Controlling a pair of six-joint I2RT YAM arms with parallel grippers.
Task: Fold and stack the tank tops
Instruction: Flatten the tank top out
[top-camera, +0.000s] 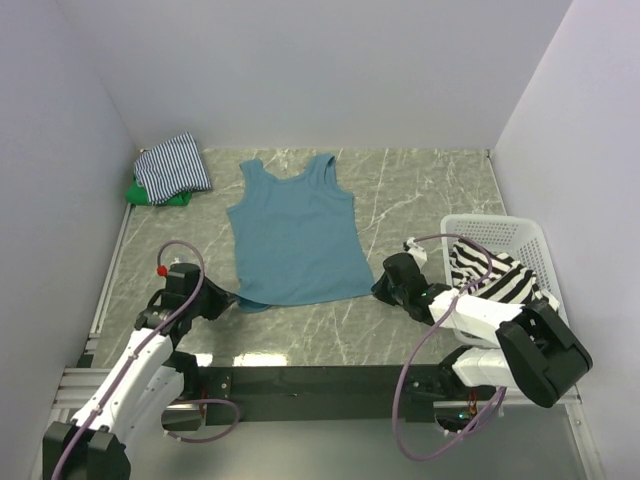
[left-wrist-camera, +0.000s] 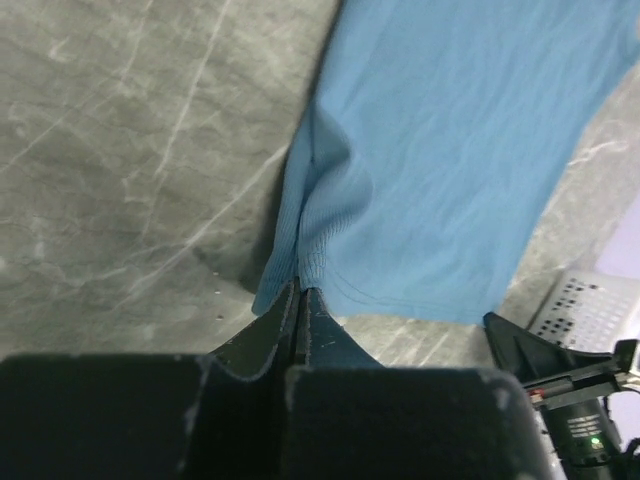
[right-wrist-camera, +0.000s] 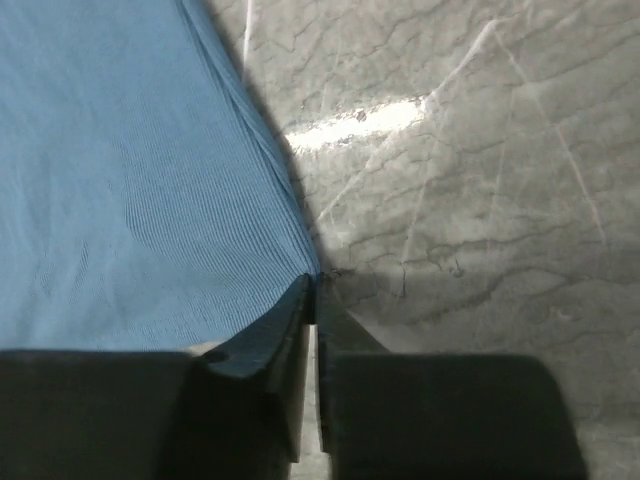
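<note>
The teal-blue tank top (top-camera: 295, 235) lies spread flat mid-table, straps toward the back. My left gripper (top-camera: 232, 298) is shut on its near left hem corner, the cloth bunched at the tips in the left wrist view (left-wrist-camera: 300, 288). My right gripper (top-camera: 378, 290) is shut on its near right hem corner, seen in the right wrist view (right-wrist-camera: 314, 278). The thin navy-white striped top (top-camera: 172, 166) lies folded on the green top (top-camera: 150, 193) at the back left. The bold black-white striped top (top-camera: 490, 275) lies in the white basket (top-camera: 515, 235).
The white lattice basket stands at the right, close behind my right arm. White walls close in the left, back and right sides. The marble tabletop (top-camera: 420, 190) shows bare between the teal top and the basket.
</note>
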